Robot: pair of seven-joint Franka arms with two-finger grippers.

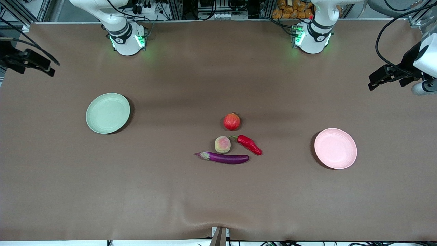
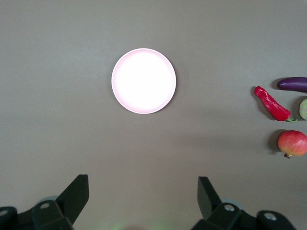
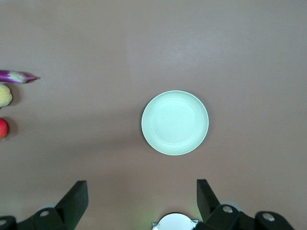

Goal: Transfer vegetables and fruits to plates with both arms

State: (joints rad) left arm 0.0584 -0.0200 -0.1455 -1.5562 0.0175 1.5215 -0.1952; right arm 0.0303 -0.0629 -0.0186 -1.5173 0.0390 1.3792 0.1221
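Note:
The fruits and vegetables lie clustered mid-table: pomegranate (image 1: 231, 121), peach (image 1: 222, 144), red chili (image 1: 250, 144) and purple eggplant (image 1: 223, 157), which lies nearest the front camera. The green plate (image 1: 107, 113) sits toward the right arm's end and the pink plate (image 1: 335, 148) toward the left arm's end; both are bare. My left gripper (image 2: 143, 191) hangs open high over the table by the pink plate (image 2: 144, 81), with nothing in it. My right gripper (image 3: 142, 191) hangs open high by the green plate (image 3: 175, 122), also holding nothing.
The brown mat (image 1: 218, 191) covers the whole table. Both arm bases (image 1: 126, 39) (image 1: 312, 37) stand along the edge farthest from the front camera. The black hands (image 1: 27, 61) (image 1: 392, 73) show at the two ends of the table.

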